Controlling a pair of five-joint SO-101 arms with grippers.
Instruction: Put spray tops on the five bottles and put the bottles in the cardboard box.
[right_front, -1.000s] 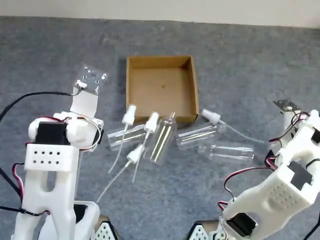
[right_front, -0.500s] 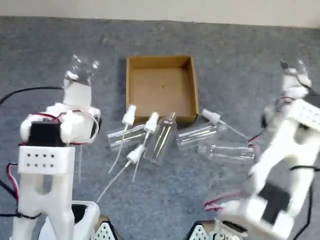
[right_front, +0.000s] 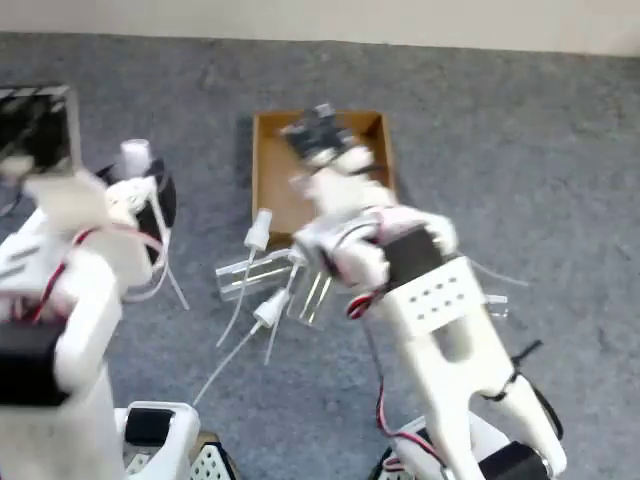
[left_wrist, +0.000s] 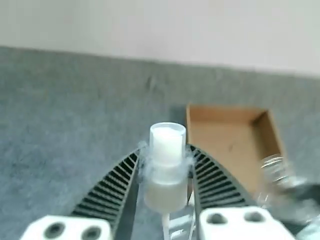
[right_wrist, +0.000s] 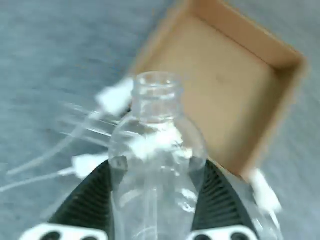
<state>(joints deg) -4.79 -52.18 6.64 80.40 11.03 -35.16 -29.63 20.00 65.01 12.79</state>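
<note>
**Operator:** Report the left arm.

**Technician:** The left gripper (left_wrist: 165, 160) is clamped on a white spray top (left_wrist: 165, 145). One ribbed finger (left_wrist: 117, 177) presses each side of the collar. The cap stands above the fingertips and the dip tube hangs below. In the high view the arm holds it over the left part of the grey table (right_front: 520, 130), well apart from the cardboard box (right_front: 268, 180).

**Operator:** What lies between the arms?

**Technician:** A loose spray top (right_front: 259, 230) lies near the box's front wall. A second loose spray top (right_front: 270, 306) lies nearer the arm bases, its tube trailing towards the left. A lying bottle (right_front: 243, 275) rests on its side between them. Further bottles are largely covered by the right arm.

**Operator:** And the right arm?

**Technician:** The right gripper (right_wrist: 156, 172) is clamped on a clear bottle (right_wrist: 156, 145), one finger on each side of the body. The neck is open and points towards the box. In the high view the arm lies over the bottles and the box's front wall. The held bottle does not touch the table.
</note>
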